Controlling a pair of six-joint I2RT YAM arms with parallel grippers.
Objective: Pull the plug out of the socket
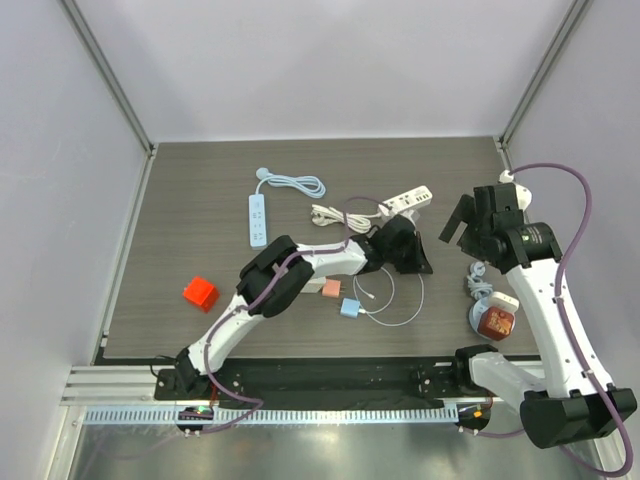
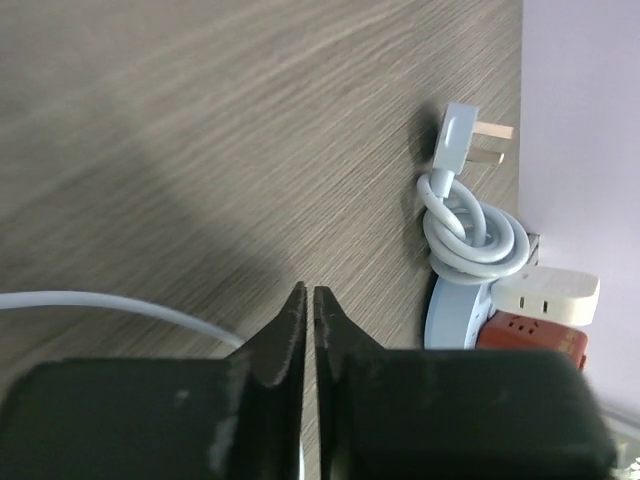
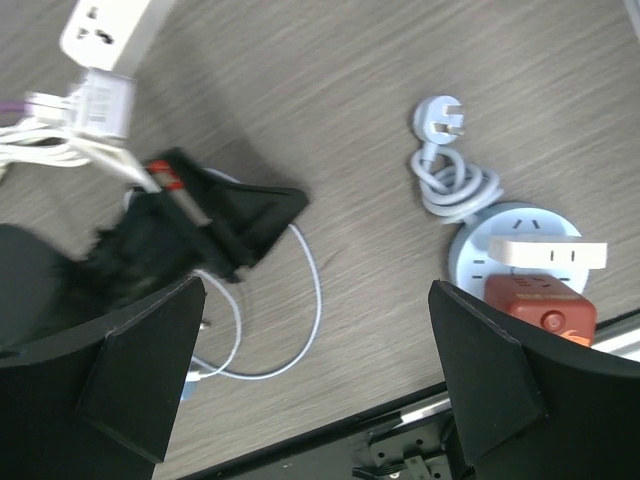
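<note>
White moulded plastic made up the task's item: a plug-in adapter seated in a round socket hub, near the right edge of the counter (image 1: 200,180), with a pale cord bunched beside it. It was judged light, rigid and smooth, probably slippery on its flat faces and held in mainly by pin friction. The recommended hold was across two opposite sides of the plug body, close to the hub and not on the cord. The hub looked light enough to lift with the plug unless braced.

Left jaws were together, tips almost touching, low over the counter near a white power strip. A thin white cable (image 2: 100,296) ran under them; whether it was pinched could not be told. Right jaws stood wide apart and empty, above the round socket hub (image 3: 475,260) carrying the white adapter (image 3: 545,252) and a red cube adapter (image 3: 540,312) near the right edge.

Counter surface was dark grey wood-grain, flat and matte, and was judged to offer loose items little grip. Also on it were a second power strip (image 1: 257,220), a red block (image 1: 200,292), a pink block (image 1: 331,289) and a blue block (image 1: 349,307). Pale walls (image 1: 320,60) enclosed three sides, with metal posts (image 1: 112,85) at the far corners.
</note>
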